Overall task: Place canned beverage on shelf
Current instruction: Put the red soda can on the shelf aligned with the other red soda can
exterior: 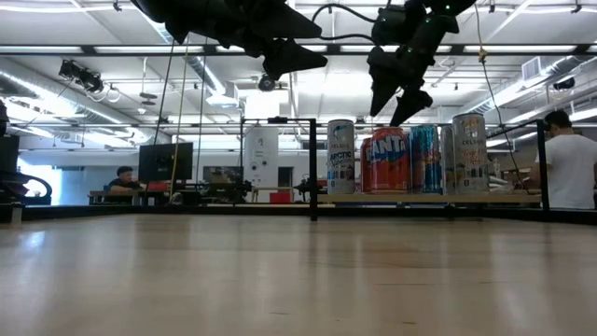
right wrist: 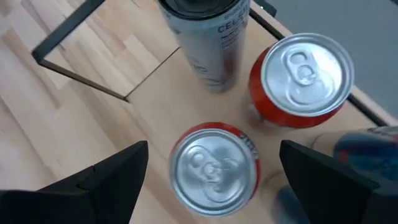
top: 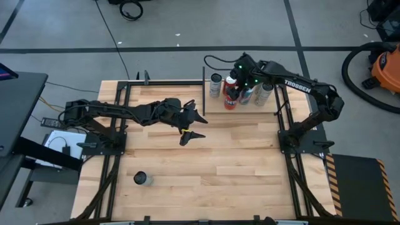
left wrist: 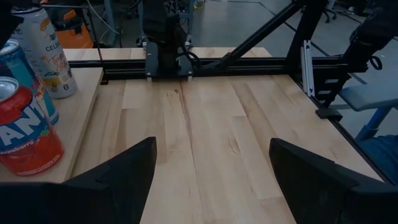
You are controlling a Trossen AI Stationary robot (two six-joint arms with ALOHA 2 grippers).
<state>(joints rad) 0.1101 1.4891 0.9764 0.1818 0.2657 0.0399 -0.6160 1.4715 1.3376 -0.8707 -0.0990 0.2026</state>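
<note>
Above the pale, smooth wooden shelf [top: 262,107] edged with thin black rods: right gripper [exterior: 394,105], pointing down, jaws wide apart, clamped on nothing. Directly beneath it, in the gap between the fingers as seen from the right wrist: red aluminium can with a silver lid [right wrist: 214,168], upright on the shelf, touched by neither finger. Close beside that one: second red can [right wrist: 305,74], tall slim silver can [right wrist: 211,43] and blue can [right wrist: 367,149], all upright, packed near each other.

Over the middle of the darker planked tabletop [top: 219,162]: left gripper [top: 199,127], raised clear of the wood, jaws likewise apart and empty, aimed toward the right arm's base.

Near the front left of the tabletop, well apart from both grippers: one small dark can [top: 143,179], upright, off the shelf. Probably the next to carry over, since closest to the left arm.

Handling, as a judgement: likely rigid enough if full, fairly heavy for its size, with thin walls prone to denting under a hard squeeze. Smooth painted metal, so probably slippery; tall and narrow, so easy to tip or to knock into neighbours. Best taken across the cylindrical wall around mid-height, fingers on opposite sides, squeezed only enough to stop slipping. Best kept vertical on the way and set down in a free gap on the shelf, clear of the crowded cluster and the rod edging.
</note>
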